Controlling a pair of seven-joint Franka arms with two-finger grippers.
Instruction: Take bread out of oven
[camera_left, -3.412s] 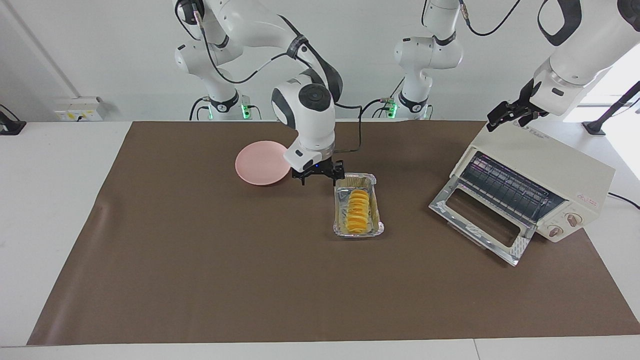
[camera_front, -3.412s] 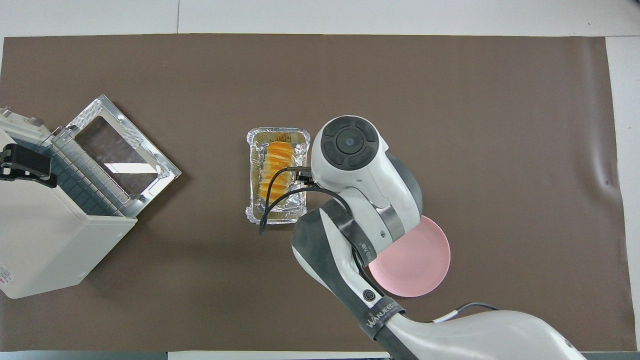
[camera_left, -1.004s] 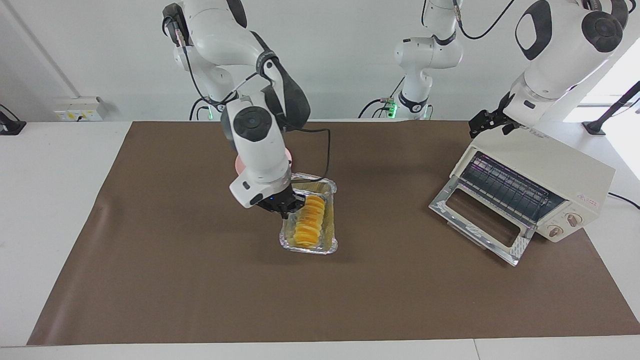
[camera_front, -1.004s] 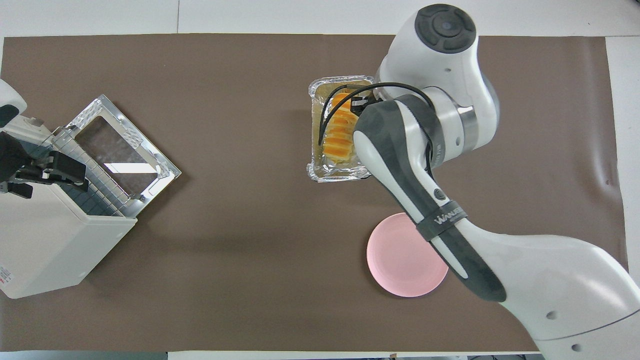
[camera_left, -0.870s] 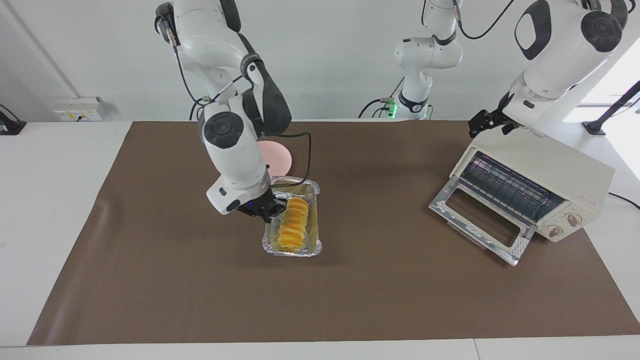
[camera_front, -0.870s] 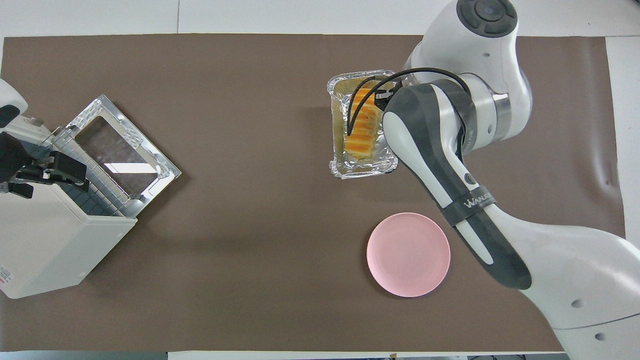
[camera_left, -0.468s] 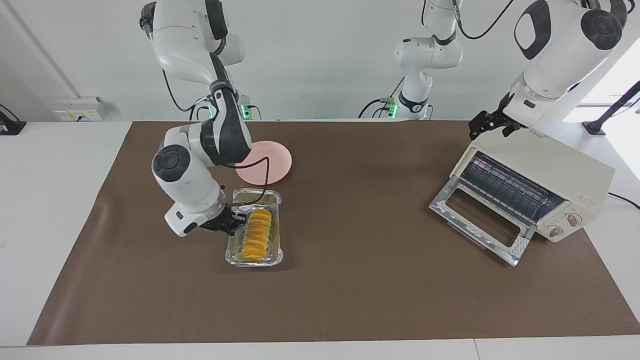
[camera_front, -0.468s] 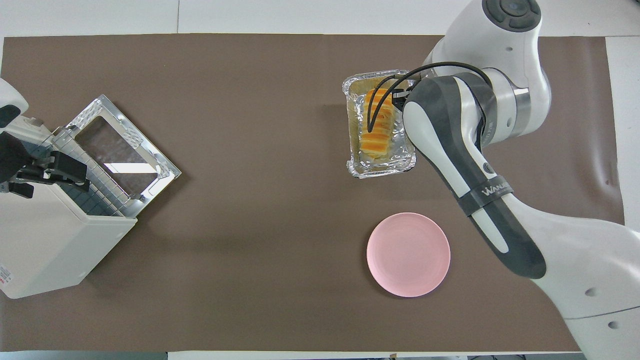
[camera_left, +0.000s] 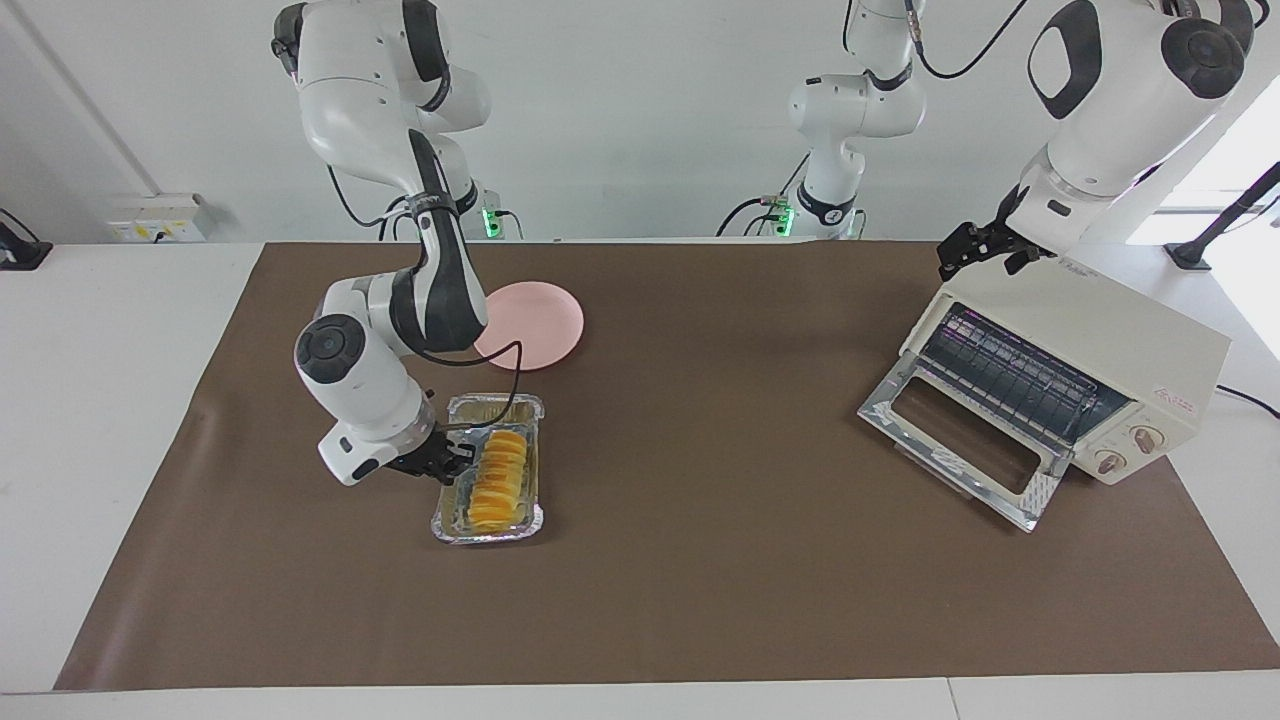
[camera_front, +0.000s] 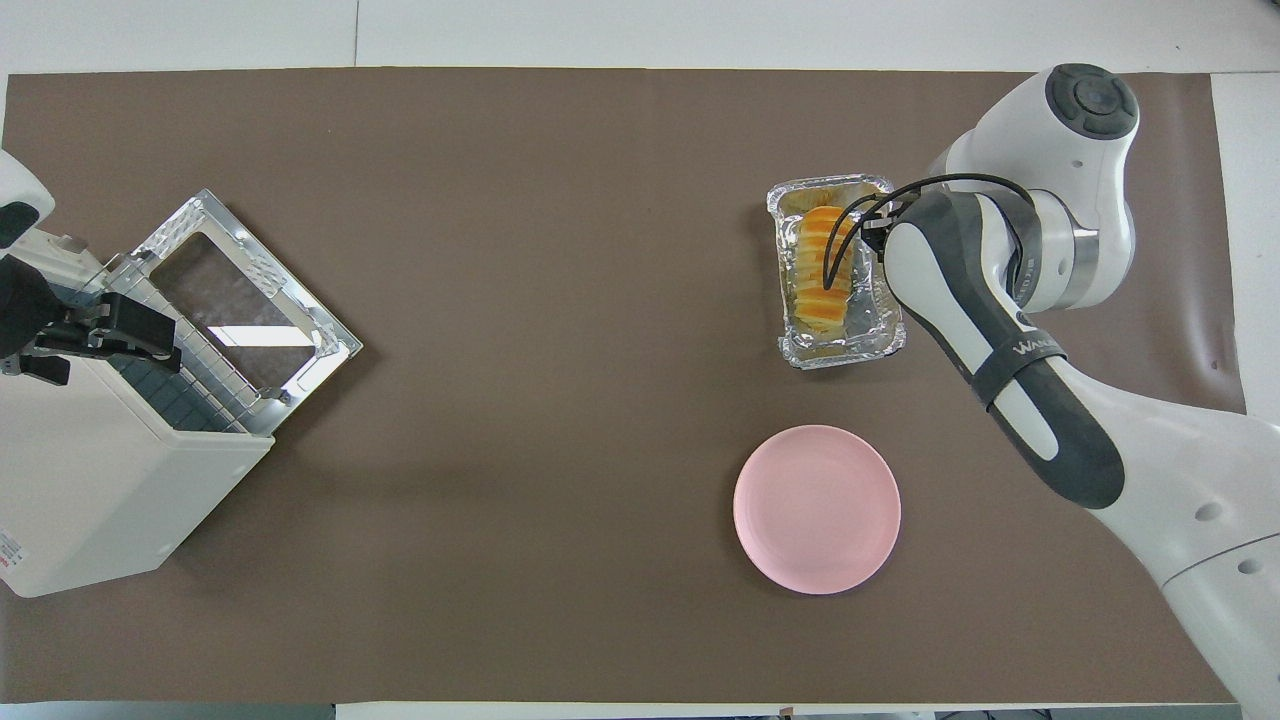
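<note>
the oven (camera_left: 1075, 375) sat at the left arm's end, door dropped open, the left gripper (camera_left: 985, 245) waiting over its top, its jaws wide open. the foil tray (camera_left: 447, 514) lay farther out than the pink plate (camera_left: 530, 324), pinched at its side wall by the right gripper (camera_left: 447, 462). the bread (camera_left: 495, 479) rested inside; thin foil could buckle and tip it.

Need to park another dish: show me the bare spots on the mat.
Widest bare mat lies between the oven and the foil tray. Crowded: right gripper at the tray with the bread, plate nearby; left gripper over the oven.
</note>
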